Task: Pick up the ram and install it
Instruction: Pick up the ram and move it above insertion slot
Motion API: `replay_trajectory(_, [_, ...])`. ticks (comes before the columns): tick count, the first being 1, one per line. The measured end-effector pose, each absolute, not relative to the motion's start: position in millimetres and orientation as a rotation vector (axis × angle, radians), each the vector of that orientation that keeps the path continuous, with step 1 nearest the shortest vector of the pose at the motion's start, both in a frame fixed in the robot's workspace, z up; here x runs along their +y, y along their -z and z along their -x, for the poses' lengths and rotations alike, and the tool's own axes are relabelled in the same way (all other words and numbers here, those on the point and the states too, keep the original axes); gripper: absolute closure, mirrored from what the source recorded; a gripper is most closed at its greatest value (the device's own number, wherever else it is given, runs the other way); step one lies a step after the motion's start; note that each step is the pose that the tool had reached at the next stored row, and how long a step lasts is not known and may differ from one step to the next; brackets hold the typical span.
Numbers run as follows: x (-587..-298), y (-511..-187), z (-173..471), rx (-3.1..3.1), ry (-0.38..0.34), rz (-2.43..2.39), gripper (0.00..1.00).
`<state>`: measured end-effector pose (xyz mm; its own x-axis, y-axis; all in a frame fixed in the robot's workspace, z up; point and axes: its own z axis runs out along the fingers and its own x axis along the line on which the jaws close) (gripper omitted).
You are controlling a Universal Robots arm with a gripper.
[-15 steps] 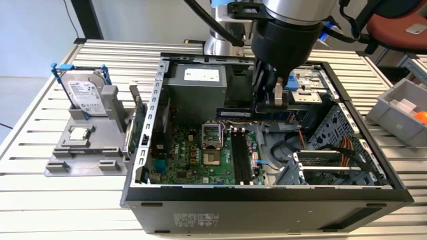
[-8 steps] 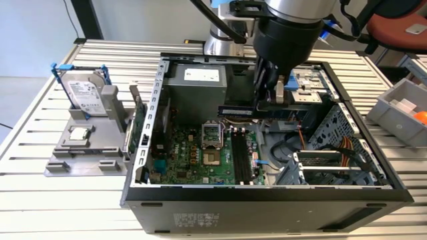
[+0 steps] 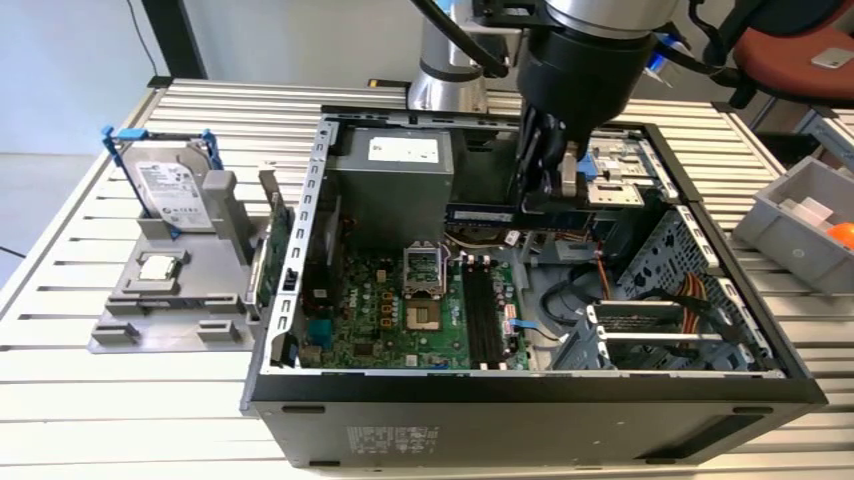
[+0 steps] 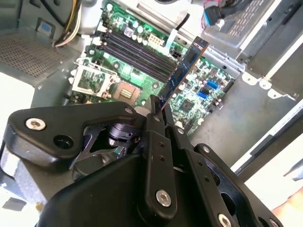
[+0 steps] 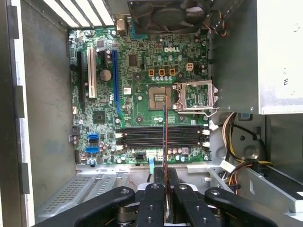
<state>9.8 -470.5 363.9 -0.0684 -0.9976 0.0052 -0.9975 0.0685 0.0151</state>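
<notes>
Tool [image 5: 164, 191] is clamped around the middle of the ram [image 4: 185, 66], a dark-blue stick held above the open computer case [image 3: 534, 390] and apart from the board. Inside the case sit a grey power supply [image 3: 394, 170], the green motherboard [image 5: 137, 80] and its black memory slots [image 5: 161, 136], which look unfilled. Doing this well likely means squaring the stick's long edge to one slot and keeping it level.

Your open case [image 3: 534, 400] sits on the table [image 3: 80, 420], with the motherboard [image 3: 400, 320] inside it. The hard drive [image 3: 171, 190] stands at the exterior view's left and a bin [image 3: 801, 225] at its right. The ram [image 4: 184, 71], in the gripper [image 5: 164, 187], hangs above the memory slots [image 5: 142, 135], seemingly apart.
</notes>
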Motion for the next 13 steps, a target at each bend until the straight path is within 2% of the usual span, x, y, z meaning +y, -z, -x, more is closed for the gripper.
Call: replay_trajectory(13, [-466,-364,-21,-2.304,0.011,-2.114,1.0])
